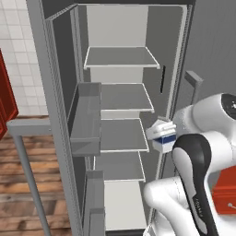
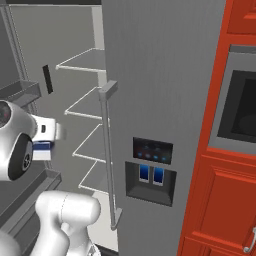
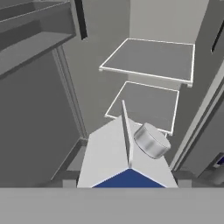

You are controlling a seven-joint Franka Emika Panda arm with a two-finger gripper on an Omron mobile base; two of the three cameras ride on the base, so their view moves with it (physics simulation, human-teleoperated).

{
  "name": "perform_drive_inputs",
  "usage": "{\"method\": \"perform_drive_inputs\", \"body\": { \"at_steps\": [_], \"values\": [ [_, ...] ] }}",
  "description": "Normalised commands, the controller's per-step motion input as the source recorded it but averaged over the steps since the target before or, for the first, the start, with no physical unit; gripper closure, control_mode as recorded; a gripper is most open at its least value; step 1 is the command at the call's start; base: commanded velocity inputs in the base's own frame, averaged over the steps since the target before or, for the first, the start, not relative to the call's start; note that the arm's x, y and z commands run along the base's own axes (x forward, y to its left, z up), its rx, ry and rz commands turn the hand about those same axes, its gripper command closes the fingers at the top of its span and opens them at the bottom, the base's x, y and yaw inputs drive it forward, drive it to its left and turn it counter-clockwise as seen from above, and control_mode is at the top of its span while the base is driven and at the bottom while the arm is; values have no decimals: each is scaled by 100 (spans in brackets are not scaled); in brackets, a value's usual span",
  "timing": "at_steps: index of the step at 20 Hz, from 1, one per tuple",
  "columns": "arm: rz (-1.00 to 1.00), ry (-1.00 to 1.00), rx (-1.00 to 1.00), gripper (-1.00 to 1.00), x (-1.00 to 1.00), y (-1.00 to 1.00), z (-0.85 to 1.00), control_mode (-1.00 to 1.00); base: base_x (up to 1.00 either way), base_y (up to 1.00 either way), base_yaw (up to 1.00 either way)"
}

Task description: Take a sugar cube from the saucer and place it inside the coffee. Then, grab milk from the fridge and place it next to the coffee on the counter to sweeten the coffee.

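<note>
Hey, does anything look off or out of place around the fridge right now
Nothing is spilled or damaged. The one unusual thing: the milk is off the shelves, up in the open fridge doorway at the robot's hand, with the shelves behind it bare. How the fingers sit on it isn't clear.

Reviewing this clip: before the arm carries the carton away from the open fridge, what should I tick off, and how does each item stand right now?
1. Small white gable-top milk carton with blue markings sits at the gripper, off the shelves: ok.
2. Firm hold on the carton: cannot tell; the fingertips are hidden behind it in the hand view and by the arm in both base views.
3. Carton upright, its grey round cap on: ok.
4. Tall grey fridge door open, leaving an exit path: ok.
5. Pale grey shelves beside the carton bare, nothing to knock over: ok.
6. Grey door bin stands apart from the carton: ok.
</note>
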Motion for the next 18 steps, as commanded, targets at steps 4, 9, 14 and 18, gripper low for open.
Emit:
{"method": "perform_drive_inputs", "body": {
  "at_steps": [4, 9, 14, 18],
  "values": [
    [0, -21, -1, 100, -69, -4, -3, 100, -25, -3, 1],
    [0, 0, 0, 100, 0, 0, 0, 100, -100, -1, 16],
    [0, 0, 0, 100, 0, 0, 0, 100, -100, 8, 37],
    [0, 0, 0, 100, 0, 0, 0, 100, -50, 81, 60]
  ]
}}
